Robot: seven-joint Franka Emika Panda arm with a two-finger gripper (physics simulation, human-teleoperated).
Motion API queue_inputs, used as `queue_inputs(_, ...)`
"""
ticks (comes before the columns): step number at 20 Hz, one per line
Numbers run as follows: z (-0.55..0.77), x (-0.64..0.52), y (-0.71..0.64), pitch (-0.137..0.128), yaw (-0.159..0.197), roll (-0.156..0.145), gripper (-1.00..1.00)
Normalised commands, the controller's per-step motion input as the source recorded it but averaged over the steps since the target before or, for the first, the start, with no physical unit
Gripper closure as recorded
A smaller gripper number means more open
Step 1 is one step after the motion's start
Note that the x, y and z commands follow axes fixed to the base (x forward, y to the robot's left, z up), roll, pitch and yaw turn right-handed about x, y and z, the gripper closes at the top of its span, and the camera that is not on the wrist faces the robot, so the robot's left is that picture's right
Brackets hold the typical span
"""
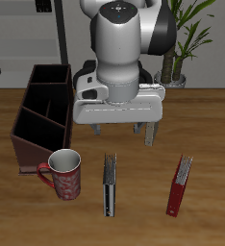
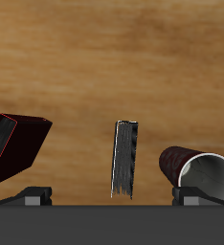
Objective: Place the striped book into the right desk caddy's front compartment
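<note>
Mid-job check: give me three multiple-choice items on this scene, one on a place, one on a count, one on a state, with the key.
1. Where does the striped book stand?
A. Inside the caddy
B. On the table between the mug and the red book
C. On top of the mug

2. How many books are on the table?
A. Two
B. Three
C. Four

3. What do the gripper's fingers hold?
A. The red book
B. The mug
C. Nothing

Key: 1 B, it stands upright between the mug and the red book, outside the caddy. 2 A, only the striped and red ones show. 3 C, the fingers hang apart above the table, nothing between them.
</note>
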Motion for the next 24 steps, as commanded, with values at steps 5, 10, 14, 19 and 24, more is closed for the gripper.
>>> queue_inputs(5, -0.12, 0.14, -0.07, -0.037, 0.012, 0.021, -1.0)
queue_inputs(10, -0.22, 0.15, -0.11, 0.003, -0.035, 0.0, -1.0)
queue_inputs(14, -0.26, 0.05, -0.01, 0.009, 0.004, 0.001, -1.0)
queue_inputs(19, -0.29, 0.05, 0.01, 0.0, -0.015, -0.02, -1.0)
queue_inputs(24, -0.11, 0.01, 0.04, -0.007, -0.005, 0.004, -1.0)
